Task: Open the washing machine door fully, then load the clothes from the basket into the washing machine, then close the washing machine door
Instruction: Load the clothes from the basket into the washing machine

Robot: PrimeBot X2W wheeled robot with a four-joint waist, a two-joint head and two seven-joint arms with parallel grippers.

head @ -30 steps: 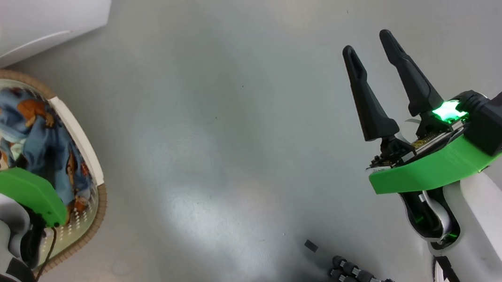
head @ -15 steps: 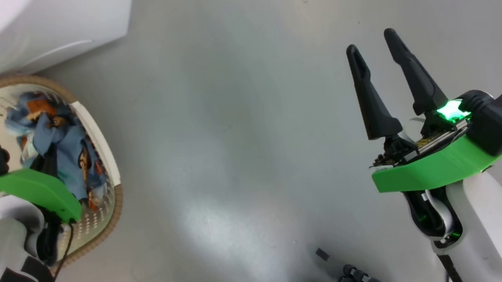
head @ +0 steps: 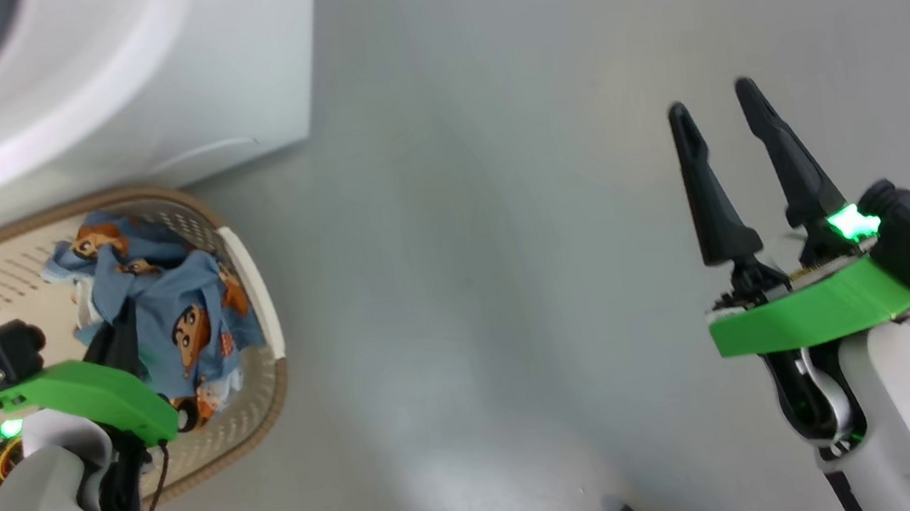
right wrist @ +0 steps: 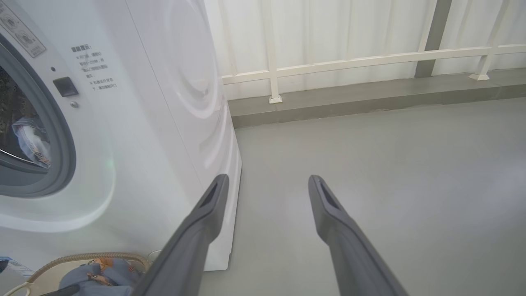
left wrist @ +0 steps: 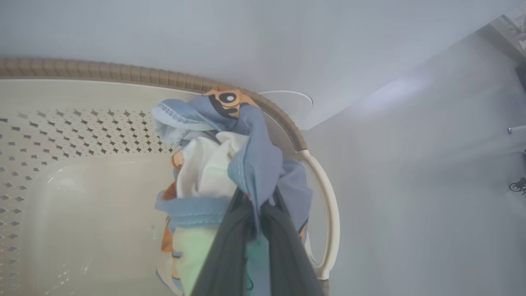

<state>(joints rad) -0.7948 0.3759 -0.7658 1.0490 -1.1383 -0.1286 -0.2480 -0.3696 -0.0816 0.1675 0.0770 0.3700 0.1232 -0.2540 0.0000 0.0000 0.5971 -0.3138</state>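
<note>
Light blue fabric with orange-brown cartoon print, the clothes (left wrist: 230, 164), pinched between the 2 dark fingers of the left tool (left wrist: 254, 203), clenched on a fold of it. Rest of the bundle bunched up past the fingertips, a cream patch just to their left. Under and around that tool, the cream perforated basket (left wrist: 82, 123), its brown woven rim arching beyond the bundle, a pale handle loop just to the tool's right. Bundle close to that handle end; whether lifted clear of the basket's bottom, impossible to tell. Beyond the basket from the left tool, close behind the rim, the white washing machine (right wrist: 164, 102). Well apart to the right, the right tool (head: 717, 110), released, its 2 fingers spread over bare grey floor (head: 505, 241) and holding nothing. Just left of the right tool's fingers, the machine's front corner. Farther left, the grey-blue gasket (right wrist: 61, 135) ringing the open mouth, with a bluish cloth (right wrist: 31, 139) lying inside. Ahead of the right tool, past the floor, a white railing (right wrist: 349, 61) against a pale wall. Low beside the base of its left finger, the basket's rim and the blue bundle.
</note>
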